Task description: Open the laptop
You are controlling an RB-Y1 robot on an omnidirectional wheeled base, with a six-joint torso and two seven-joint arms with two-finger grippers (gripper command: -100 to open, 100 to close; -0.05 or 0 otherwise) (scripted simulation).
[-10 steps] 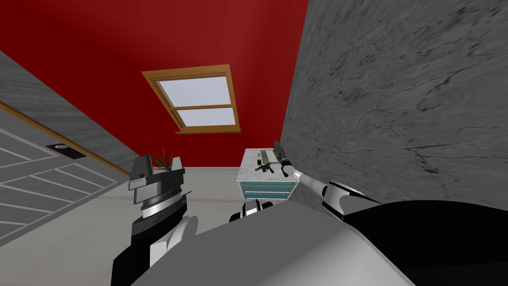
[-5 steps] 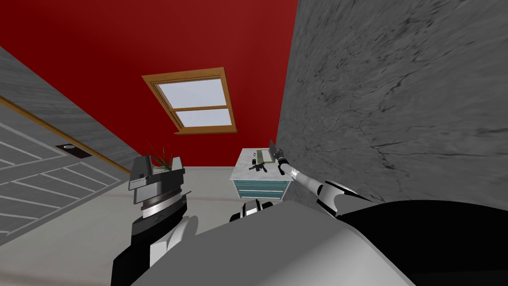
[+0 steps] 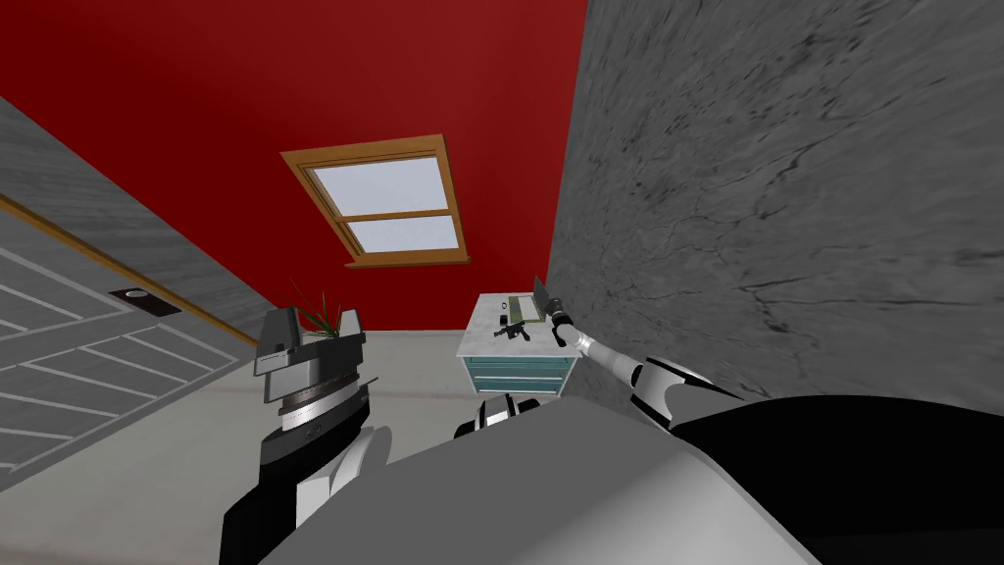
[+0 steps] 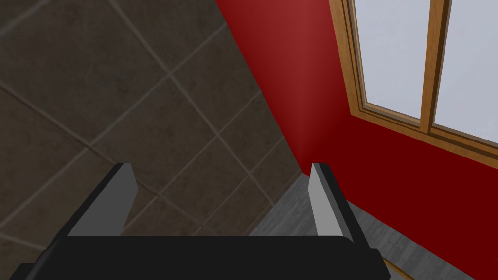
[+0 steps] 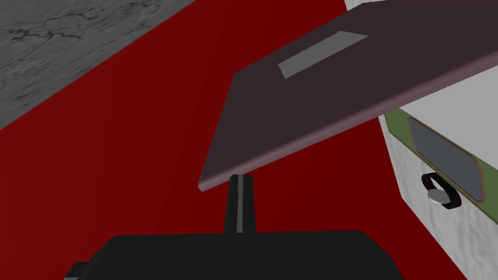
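Laptop (image 3: 525, 308) part open on the small table (image 3: 485, 335) by the grey wall (image 3: 784, 196), my right end effector (image 5: 240, 197) at its lid (image 5: 311, 97).

The right end effector's two fingers are pressed together and hold nothing; their tips touch the lid's edge from beneath, close to one corner. That edge, the lid's long axis as I read it, runs crosswise to my fingers and slopes off towards the green base (image 5: 400, 127), with the lid's outer face turned to me. The lid stands on the wall side of the base, so the screen faces away from the wall. My right arm is the nearer one. The left end effector (image 4: 219, 194) is spread open, well apart from the table.
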